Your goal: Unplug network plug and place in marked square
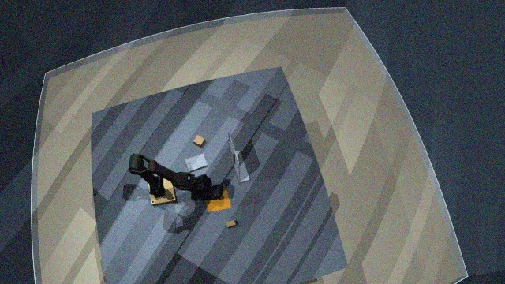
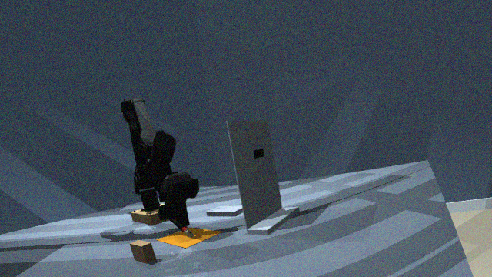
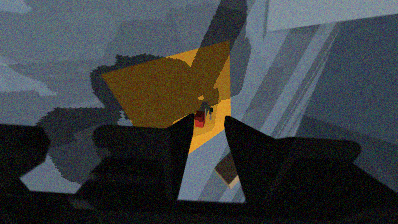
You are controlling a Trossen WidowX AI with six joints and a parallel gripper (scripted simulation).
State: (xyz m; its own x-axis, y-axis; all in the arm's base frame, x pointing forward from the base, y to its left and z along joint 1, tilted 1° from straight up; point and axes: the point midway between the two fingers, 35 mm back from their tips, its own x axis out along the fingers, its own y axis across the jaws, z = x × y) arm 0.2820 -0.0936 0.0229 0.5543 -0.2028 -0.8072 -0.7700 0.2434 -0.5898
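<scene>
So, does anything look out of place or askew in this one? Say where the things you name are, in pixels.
Nothing stands out. The grey upright panel (image 1: pixel 232 147) (image 2: pixel 250 177) (image 3: pixel 330 12) stands with its black socket (image 2: pixel 258 153) empty, and the small red-and-grey plug (image 2: pixel 184 229) (image 3: pixel 200 120) is at the flat orange square (image 1: pixel 219 203) (image 2: pixel 184 241) (image 3: pixel 150 95), by the open black gripper (image 1: pixel 221 192) (image 2: pixel 186 228) (image 3: pixel 209 118).
</scene>
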